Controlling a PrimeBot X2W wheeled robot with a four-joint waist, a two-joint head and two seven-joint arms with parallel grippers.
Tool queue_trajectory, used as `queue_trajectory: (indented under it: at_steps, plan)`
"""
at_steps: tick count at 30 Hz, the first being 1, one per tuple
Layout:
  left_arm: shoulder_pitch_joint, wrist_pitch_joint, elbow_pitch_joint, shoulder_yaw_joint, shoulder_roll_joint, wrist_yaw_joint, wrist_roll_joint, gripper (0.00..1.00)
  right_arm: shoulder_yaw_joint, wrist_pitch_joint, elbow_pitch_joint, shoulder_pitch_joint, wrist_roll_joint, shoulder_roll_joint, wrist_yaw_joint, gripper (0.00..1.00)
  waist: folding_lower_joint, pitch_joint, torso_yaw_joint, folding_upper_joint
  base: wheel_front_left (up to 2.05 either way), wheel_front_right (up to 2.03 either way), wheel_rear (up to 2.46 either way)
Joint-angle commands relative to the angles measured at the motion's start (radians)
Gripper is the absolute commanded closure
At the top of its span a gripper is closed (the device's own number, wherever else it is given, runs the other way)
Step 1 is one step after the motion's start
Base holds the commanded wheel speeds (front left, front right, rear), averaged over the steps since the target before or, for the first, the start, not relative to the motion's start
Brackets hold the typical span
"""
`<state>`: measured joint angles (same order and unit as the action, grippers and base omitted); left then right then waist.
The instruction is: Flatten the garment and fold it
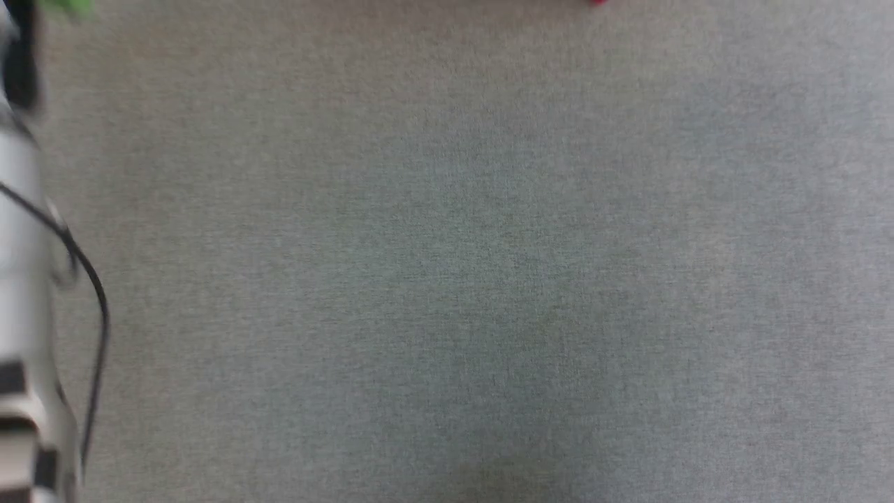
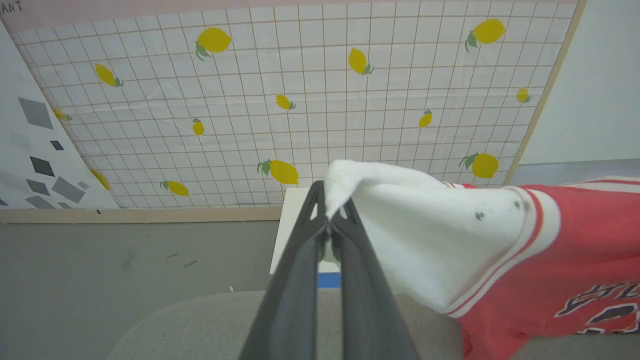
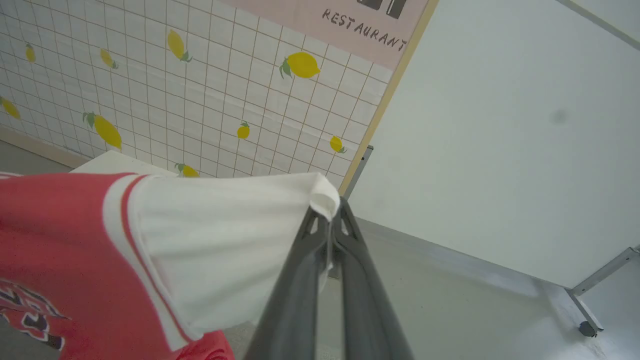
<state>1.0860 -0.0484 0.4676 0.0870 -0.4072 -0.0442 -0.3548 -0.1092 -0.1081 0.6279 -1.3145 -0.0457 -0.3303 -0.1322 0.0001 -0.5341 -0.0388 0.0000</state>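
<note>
The garment (image 2: 550, 260), a red jersey shirt with white sleeves and striped trim, hangs stretched in the air. In the left wrist view my left gripper (image 2: 329, 220) is shut on the tip of one white sleeve (image 2: 425, 235). In the right wrist view my right gripper (image 3: 327, 220) is shut on the tip of the other white sleeve (image 3: 225, 240), and the red body (image 3: 55, 240) with dark lettering spreads to the left. In the head view a sliver of red garment (image 1: 598, 2) shows at the top edge, and my pale left forearm (image 1: 21, 279) runs along the left edge.
A grey cloth-covered table (image 1: 454, 279) lies below. A lemon-patterned tiled wall (image 2: 300, 100) stands behind, with a white panel on wheels (image 3: 500, 125) to the side. A small white table (image 2: 292, 220) stands past the grey one. Grey floor (image 2: 125, 260) surrounds.
</note>
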Motion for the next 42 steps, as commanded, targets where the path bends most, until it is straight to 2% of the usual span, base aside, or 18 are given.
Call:
queue_trajectory:
  at_steps: [1,6,9,16,19,24,30,35,39,40,41,42]
  plan:
    - [-0.07,-0.009,0.006,0.008,-0.003,-0.018,-0.016,1.0,-0.017,0.006,-0.002,0.061,-0.039,-0.02,0.002,1.0,-0.0001,0.056,0.012,0.0,0.0,0.0,0.0]
    - [-0.35,-0.086,-0.058,0.017,0.014,-0.047,-0.1,1.0,-0.047,-0.036,-0.059,0.321,-0.187,-0.061,0.002,1.0,-0.0001,0.158,0.018,0.0,0.0,0.0,0.0]
    - [-0.552,-0.166,-0.135,0.008,0.032,-0.047,-0.172,1.0,-0.032,-0.09,-0.136,0.507,-0.262,-0.083,0.002,1.0,-0.0001,0.215,0.017,0.0,0.0,0.0,0.0]
    - [-0.951,-0.321,-0.34,0.002,0.078,0.014,-0.287,1.0,0.073,-0.23,-0.339,0.923,-0.319,-0.089,0.002,1.0,-0.0001,0.303,0.019,0.0,0.0,0.0,0.0]
    - [-1.078,-0.373,-0.415,0.009,0.094,0.048,-0.315,1.0,0.161,-0.288,-0.416,1.084,-0.301,-0.059,0.002,1.0,-0.0001,0.327,0.029,0.0,0.0,0.0,0.0]
    - [-1.203,-0.41,-0.481,0.014,0.105,0.101,-0.32,1.0,0.309,-0.396,-0.498,1.283,-0.238,0.046,0.002,1.0,-0.0001,0.349,0.039,0.0,0.0,0.0,0.0]
    - [-1.279,-0.4,-0.485,0.017,0.134,0.142,-0.32,1.0,0.445,-0.505,-0.553,1.389,-0.17,0.2,0.002,1.0,-0.0001,0.365,0.04,0.0,0.0,0.0,0.0]
    - [-1.304,-0.378,-0.467,0.033,0.165,0.146,-0.324,1.0,0.481,-0.543,-0.569,1.435,-0.158,0.258,0.002,1.0,-0.0001,0.372,0.045,0.0,0.0,0.0,0.0]
    - [-1.304,-0.355,-0.467,0.036,0.18,0.136,-0.332,1.0,0.478,-0.521,-0.572,1.449,-0.174,0.275,0.002,1.0,-0.0001,0.375,0.049,0.0,0.0,0.0,0.0]
    - [-1.302,-0.349,-0.468,0.037,0.183,0.132,-0.334,1.0,0.473,-0.504,-0.578,1.45,-0.18,0.276,0.002,0.61,-0.0001,0.376,0.05,0.0,0.0,0.0,0.0]
    - [-1.301,-0.344,-0.47,0.038,0.185,0.129,-0.336,1.0,0.468,-0.491,-0.584,1.451,-0.185,0.277,0.002,0.04,-0.0001,0.377,0.051,0.0,0.0,0.0,0.0]
    - [-1.299,-0.338,-0.473,0.039,0.186,0.126,-0.336,1.0,0.467,-0.477,-0.592,1.451,-0.192,0.278,0.002,0.0,-0.0001,0.379,0.052,0.0,0.0,0.0,0.0]
